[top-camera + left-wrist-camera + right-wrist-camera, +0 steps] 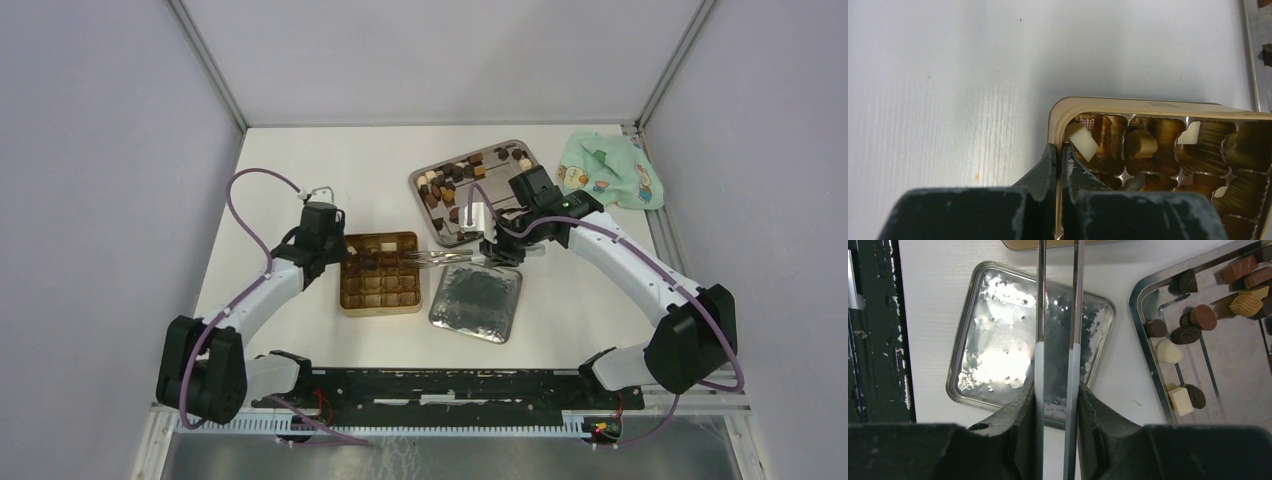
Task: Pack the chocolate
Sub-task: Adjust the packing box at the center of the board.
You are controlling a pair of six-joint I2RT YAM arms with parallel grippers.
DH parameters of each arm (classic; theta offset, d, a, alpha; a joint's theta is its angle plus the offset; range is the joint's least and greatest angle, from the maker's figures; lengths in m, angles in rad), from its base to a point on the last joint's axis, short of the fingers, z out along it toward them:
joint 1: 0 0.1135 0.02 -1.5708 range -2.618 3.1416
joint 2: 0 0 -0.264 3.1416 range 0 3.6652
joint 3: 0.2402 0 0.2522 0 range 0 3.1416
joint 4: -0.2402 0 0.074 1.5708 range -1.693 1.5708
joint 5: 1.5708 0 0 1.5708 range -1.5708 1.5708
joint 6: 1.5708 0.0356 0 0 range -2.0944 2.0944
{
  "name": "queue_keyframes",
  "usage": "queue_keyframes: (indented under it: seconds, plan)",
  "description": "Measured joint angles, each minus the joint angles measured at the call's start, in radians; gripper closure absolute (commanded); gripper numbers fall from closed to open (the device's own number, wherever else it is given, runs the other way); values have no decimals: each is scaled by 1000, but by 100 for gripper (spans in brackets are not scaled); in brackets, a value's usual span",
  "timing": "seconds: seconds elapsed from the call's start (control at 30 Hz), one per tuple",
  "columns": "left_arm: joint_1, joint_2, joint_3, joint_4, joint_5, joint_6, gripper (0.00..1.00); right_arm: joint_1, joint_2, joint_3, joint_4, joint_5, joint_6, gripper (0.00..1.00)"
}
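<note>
Several chocolate pieces (465,172) lie on a silver tray (522,148) at the back right; they also show in the right wrist view (1203,317). A few pieces (1082,141) sit in cells of the gold gridded tin (380,298). My left gripper (342,252) is shut on the tin's left wall (1055,125), one finger inside and one outside (1059,150). My right gripper (492,248) is shut on the long silver tongs (1040,315), which reach left over the tin (440,258). Their tips are out of the wrist view; whether they hold a piece cannot be told.
The silver lid (476,302) lies flat right of the tin, under the tongs (993,340). A green patterned cloth (610,170) lies at the back right corner. The tray rim (1143,340) is close behind my right gripper.
</note>
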Motion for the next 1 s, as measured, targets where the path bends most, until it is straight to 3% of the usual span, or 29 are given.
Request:
queue_keyframes:
  seconds: [0.2, 0.6, 0.8, 1.0]
  plan:
    - [0, 112, 29, -2, 11, -17, 96, 0, 2, -15, 12, 19, 0, 99]
    - [0, 116, 36, -8, 10, -27, 60, 0, 59, -17, 12, 22, -8, 98]
    - [0, 40, 60, -48, 3, -43, 46, 0, 70, -17, 11, 25, -10, 96]
    - [0, -157, 75, -108, 8, -77, 37, 5, 82, -31, 11, 32, -11, 90]
